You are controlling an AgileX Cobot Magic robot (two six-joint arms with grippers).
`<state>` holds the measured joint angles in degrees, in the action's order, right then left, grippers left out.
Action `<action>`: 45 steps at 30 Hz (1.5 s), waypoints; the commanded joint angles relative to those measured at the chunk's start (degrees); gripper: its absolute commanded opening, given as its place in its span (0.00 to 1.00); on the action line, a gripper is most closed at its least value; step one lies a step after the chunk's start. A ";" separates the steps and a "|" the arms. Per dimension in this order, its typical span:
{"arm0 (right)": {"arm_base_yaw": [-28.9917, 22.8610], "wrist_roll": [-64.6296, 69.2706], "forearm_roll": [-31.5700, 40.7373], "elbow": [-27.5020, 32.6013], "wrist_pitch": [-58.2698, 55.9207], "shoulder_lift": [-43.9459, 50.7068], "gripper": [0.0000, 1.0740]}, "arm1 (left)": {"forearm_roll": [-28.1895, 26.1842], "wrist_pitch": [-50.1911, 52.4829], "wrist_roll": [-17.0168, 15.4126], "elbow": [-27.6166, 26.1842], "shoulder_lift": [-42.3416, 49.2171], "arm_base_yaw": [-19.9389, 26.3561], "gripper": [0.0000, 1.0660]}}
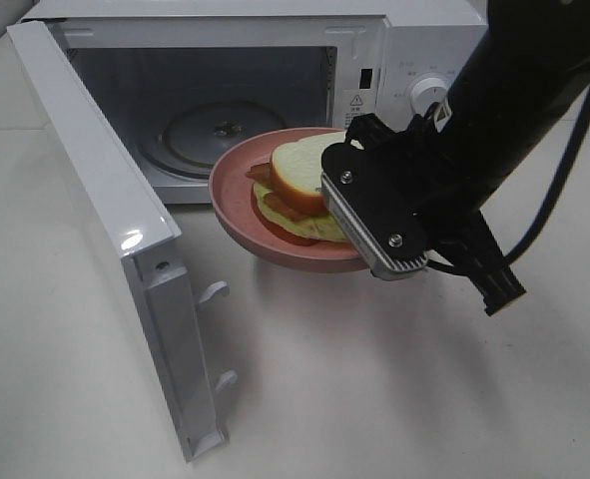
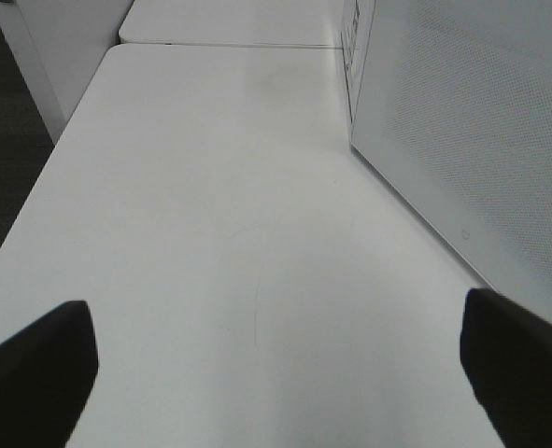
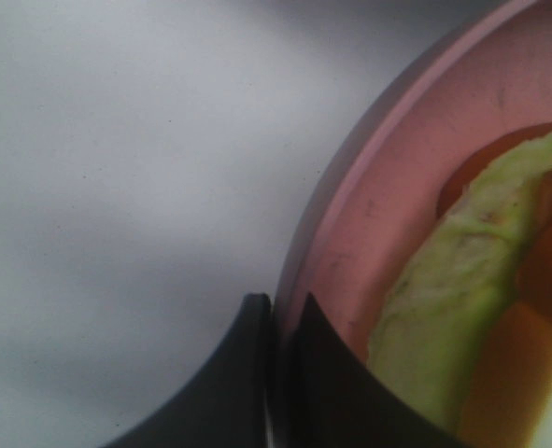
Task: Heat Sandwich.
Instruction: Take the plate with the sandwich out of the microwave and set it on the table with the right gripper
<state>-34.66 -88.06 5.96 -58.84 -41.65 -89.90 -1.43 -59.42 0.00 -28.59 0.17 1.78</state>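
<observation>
The microwave (image 1: 275,90) stands at 12 o'clock on the white table (image 1: 374,379), its door (image 1: 115,230) swung fully out toward 8 o'clock, so the cavity mouth is unobstructed and the glass turntable (image 1: 210,135) lies bare inside. The door's free edge with its two latch hooks reaches toward 7 o'clock, walling off that side of the approach; table at 5 and 6 o'clock is open.

The pink plate (image 1: 237,190) hangs level just outside the cavity mouth, its far rim overlapping the opening's lower edge in the high view. The sandwich (image 1: 295,190) sits on it, bread on top, green and orange-red layers showing beneath.

The right gripper (image 3: 277,322) comes in from 3 o'clock, the black arm slanting down from the upper right, and its jaws are pinched narrow on the plate's rim at the near right edge; the right wrist view shows both fingertips (image 3: 327,373) clamped either side of the rim.

The left gripper (image 2: 276,359) is spread wide over bare table beside the door's outer face, holding nothing.
</observation>
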 commanded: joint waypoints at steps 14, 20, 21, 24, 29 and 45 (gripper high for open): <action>-0.23 6.25 -1.15 11.34 0.92 12.66 0.00 | -0.11 0.57 0.00 0.29 1.32 0.23 0.95; -0.23 10.37 -3.21 16.27 0.92 18.16 0.00 | -0.11 0.57 0.00 0.29 1.32 0.23 0.95; -0.23 11.57 -3.21 17.65 0.86 20.00 0.00 | -0.11 0.57 0.00 0.29 1.32 0.23 0.95; -0.23 12.66 -3.38 18.91 0.63 21.43 0.00 | -0.11 0.57 0.00 0.29 1.32 0.23 0.95; -0.23 21.26 -8.31 21.49 -0.86 25.44 0.01 | -0.11 0.57 0.00 0.29 1.32 0.23 0.95; -0.23 42.46 -16.50 22.12 -7.22 29.45 0.01 | -0.11 0.57 0.00 0.29 1.32 0.23 0.95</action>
<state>-34.66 -47.15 -9.34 -36.55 -49.16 -61.02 -1.43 -59.42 0.00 -28.59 0.17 1.78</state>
